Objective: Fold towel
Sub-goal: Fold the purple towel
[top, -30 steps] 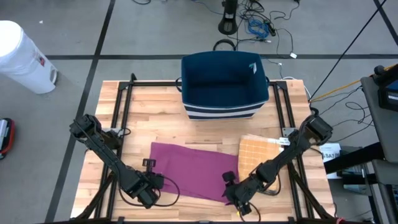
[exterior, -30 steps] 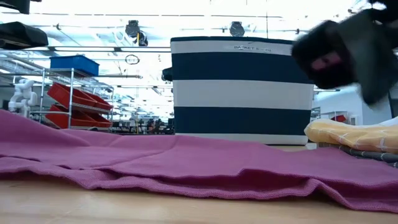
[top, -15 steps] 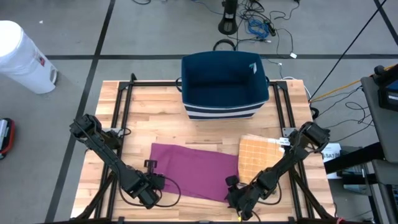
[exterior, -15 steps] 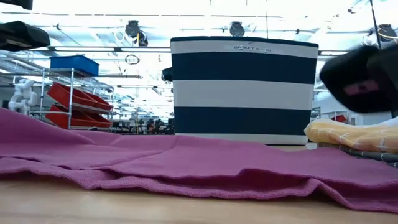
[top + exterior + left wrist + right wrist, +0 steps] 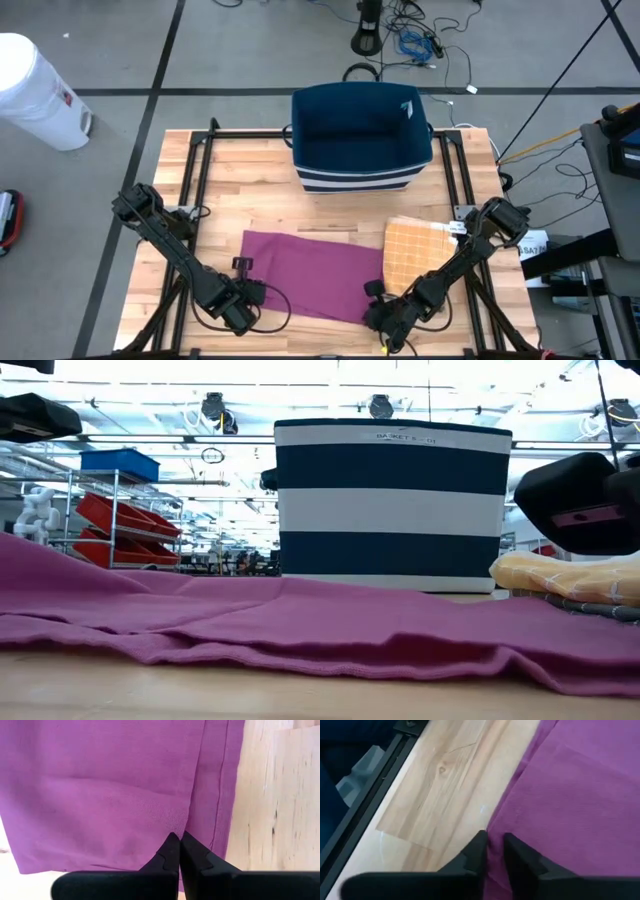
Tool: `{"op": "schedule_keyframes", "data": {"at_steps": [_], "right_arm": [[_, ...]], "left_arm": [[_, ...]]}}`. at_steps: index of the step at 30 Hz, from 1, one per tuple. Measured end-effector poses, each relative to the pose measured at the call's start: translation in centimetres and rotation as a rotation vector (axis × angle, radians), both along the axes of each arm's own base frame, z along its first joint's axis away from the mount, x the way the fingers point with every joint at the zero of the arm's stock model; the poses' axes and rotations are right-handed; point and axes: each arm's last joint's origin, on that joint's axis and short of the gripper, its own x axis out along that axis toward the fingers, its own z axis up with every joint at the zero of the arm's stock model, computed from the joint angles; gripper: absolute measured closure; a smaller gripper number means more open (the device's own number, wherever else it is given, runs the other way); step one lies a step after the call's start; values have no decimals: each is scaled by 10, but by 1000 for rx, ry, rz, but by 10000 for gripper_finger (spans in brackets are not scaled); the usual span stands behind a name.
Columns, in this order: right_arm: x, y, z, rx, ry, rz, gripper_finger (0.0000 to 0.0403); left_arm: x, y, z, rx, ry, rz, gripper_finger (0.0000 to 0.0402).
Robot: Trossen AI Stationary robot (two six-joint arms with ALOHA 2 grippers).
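I see even, bright overhead light; ceiling glare washes out above the striped basket (image 5: 392, 505), with soft shadows beneath.

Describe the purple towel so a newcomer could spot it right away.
Start at the wooden table and find the navy striped basket at its far edge. In front of it, at the near edge, the purple towel lies flat, with the left gripper and right gripper at its two near corners. Unlike the orange checked cloth beside it, it is plain purple and larger.
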Motion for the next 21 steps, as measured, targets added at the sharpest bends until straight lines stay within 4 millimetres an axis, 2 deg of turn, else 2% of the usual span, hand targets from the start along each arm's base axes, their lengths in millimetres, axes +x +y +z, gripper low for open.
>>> {"op": "schedule_keyframes", "data": {"at_steps": [5, 8, 13, 21], "right_arm": [[-3, 2, 1, -3, 2, 9, 389], [-5, 2, 4, -4, 3, 17, 399], [-5, 2, 14, 30, -17, 11, 377], [-4, 1, 14, 41, -11, -15, 341]], "left_arm": [[0, 0, 0, 0, 0, -1, 401], [0, 0, 0, 0, 0, -1, 401], [0, 0, 0, 0, 0, -1, 401], [0, 0, 0, -2, -2, -2, 401]]}}
